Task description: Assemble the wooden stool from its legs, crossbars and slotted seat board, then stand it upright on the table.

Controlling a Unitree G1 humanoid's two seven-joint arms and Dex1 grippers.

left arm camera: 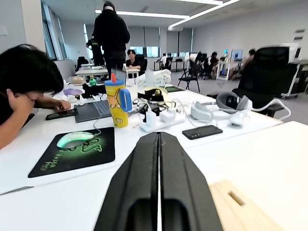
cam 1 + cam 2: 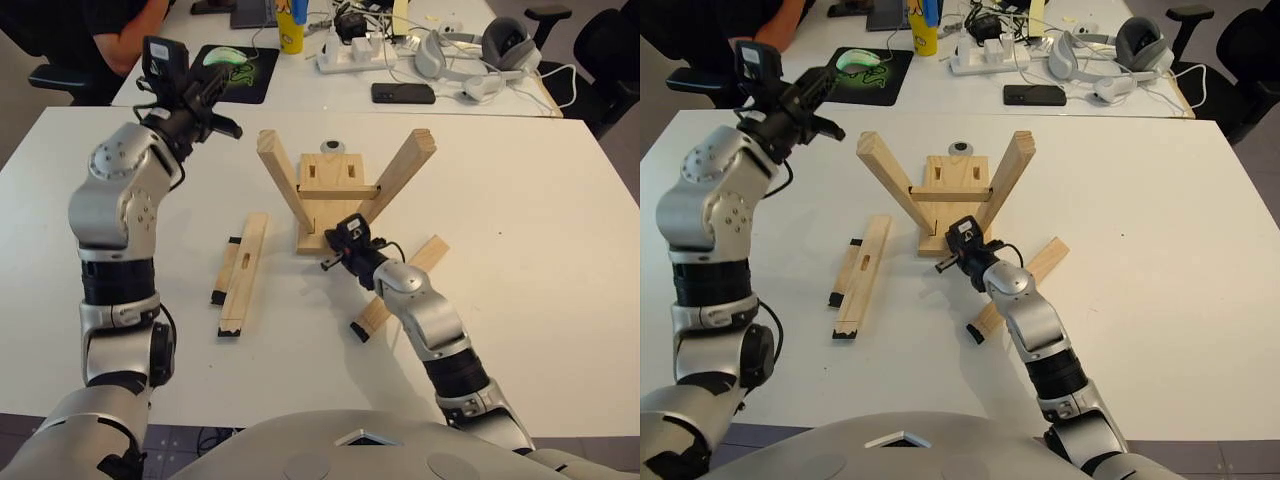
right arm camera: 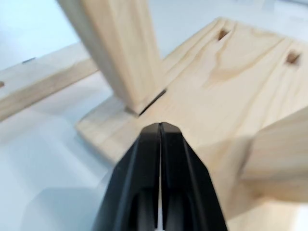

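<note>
Pine seat board (image 2: 330, 172) lies flat mid-table with 2 legs (image 2: 285, 176) slotted in, splayed in a V away from the robot. Right gripper (image 2: 328, 263) sits at its near edge, fingers pressed together, empty. Nearest loose leg (image 2: 430, 253) lies diagonally under the right arm (image 2: 420, 310), so that arm is closer; left gripper (image 2: 228, 126) hangs raised at far left, also closed and empty.

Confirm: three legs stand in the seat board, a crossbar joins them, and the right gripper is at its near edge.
Two, not three: the left eye view shows only a left leg and a right leg in the seat board. A crossbar joins them, and the right gripper is at its near edge.
</note>
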